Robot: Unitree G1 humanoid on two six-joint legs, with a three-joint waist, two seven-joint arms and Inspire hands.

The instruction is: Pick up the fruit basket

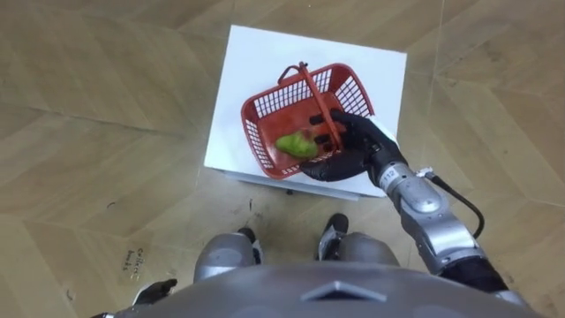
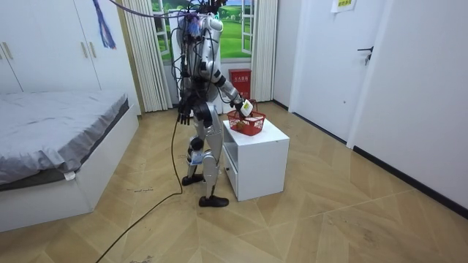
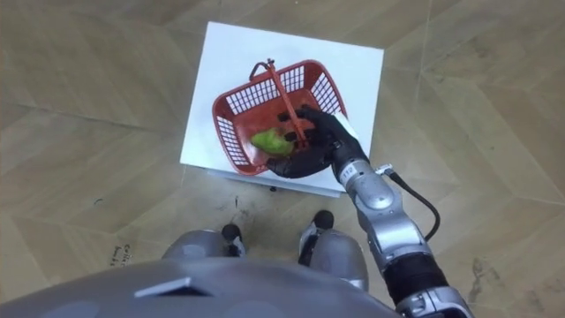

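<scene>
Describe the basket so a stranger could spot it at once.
Start at the white cabinet before the robot. On its top sits the basket, the robot's right hand curled round its handle. It alone is red and latticed, holding green fruit.

This is a home bedroom: a grey-covered bed (image 2: 58, 124), what looks like a white wardrobe (image 2: 44, 44), long curtains (image 2: 152, 58) at the window (image 2: 238, 29), and a parquet floor (image 2: 329, 219).

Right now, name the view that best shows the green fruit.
Left eye view: it looks down into the red basket and shows the green fruit inside, beside the right hand. The right eye view shows nearly the same. The room view sees the basket side-on; the fruit cannot be made out.
</scene>
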